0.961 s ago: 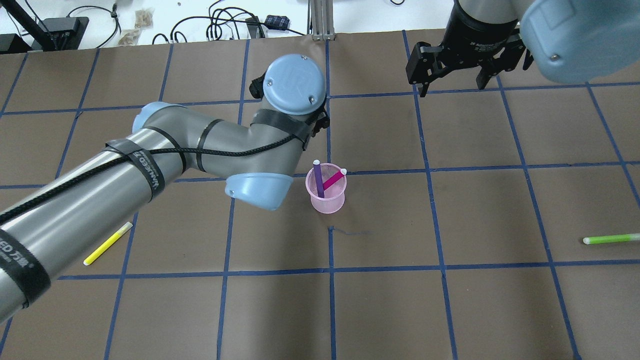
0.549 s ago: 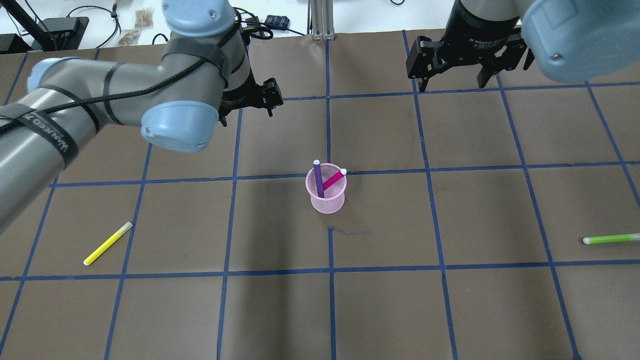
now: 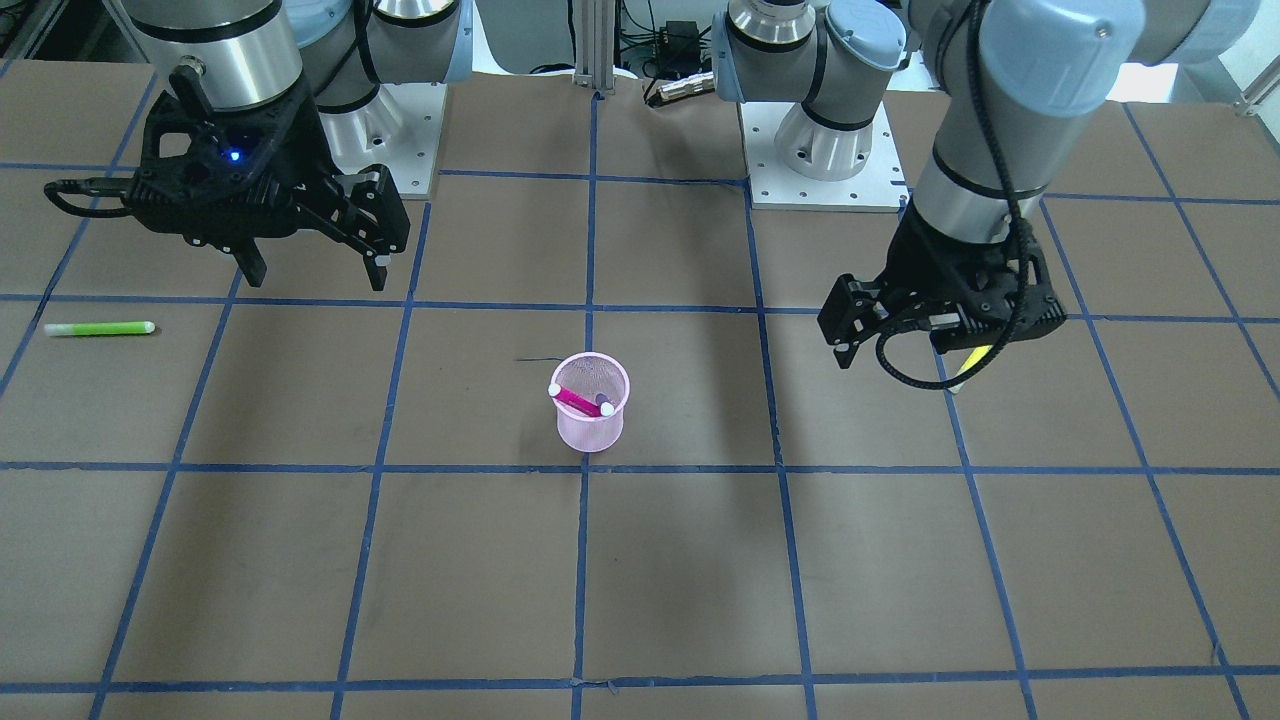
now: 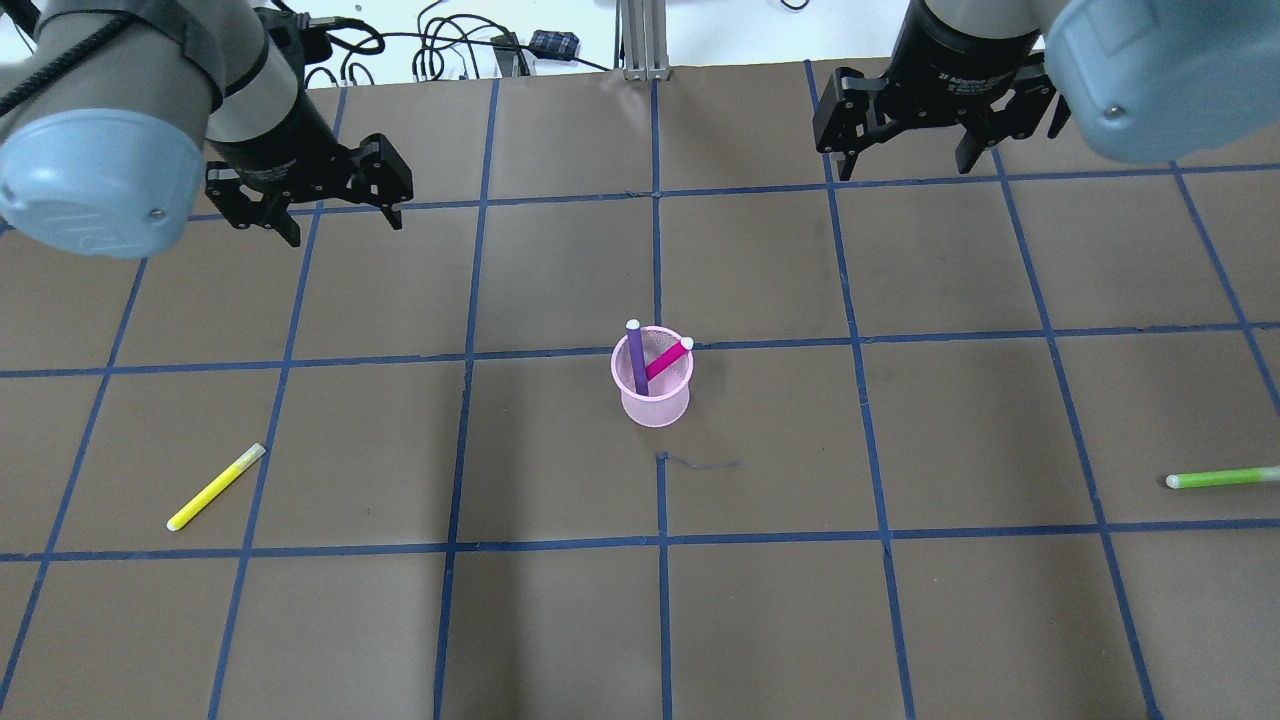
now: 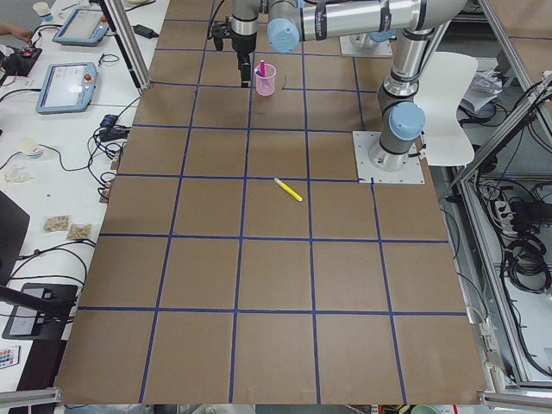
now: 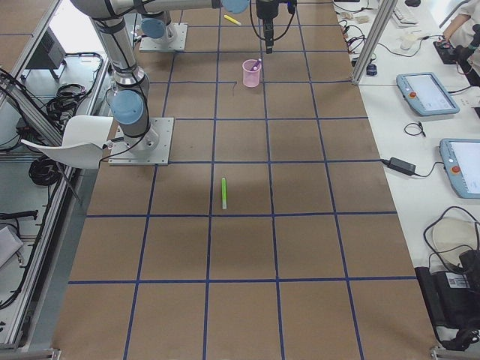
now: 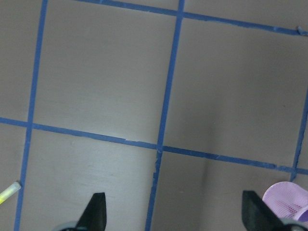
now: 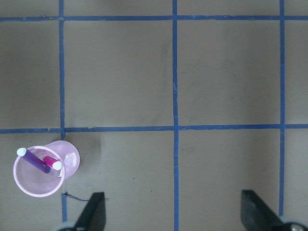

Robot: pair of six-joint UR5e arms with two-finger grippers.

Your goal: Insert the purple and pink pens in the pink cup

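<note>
The pink mesh cup stands upright near the table's middle. The purple pen and the pink pen both stand in it, leaning against its rim. The cup also shows in the front view and in the right wrist view, with both pens inside. My left gripper is open and empty, well back and to the left of the cup. My right gripper is open and empty, far back and to the right of the cup.
A yellow pen lies on the table at front left. A green pen lies near the right edge. Blue tape lines grid the brown table. Cables and gear lie beyond the far edge.
My left arm has swung away from beside the cup to the back left. The cup, both pens and the right arm have not moved.
</note>
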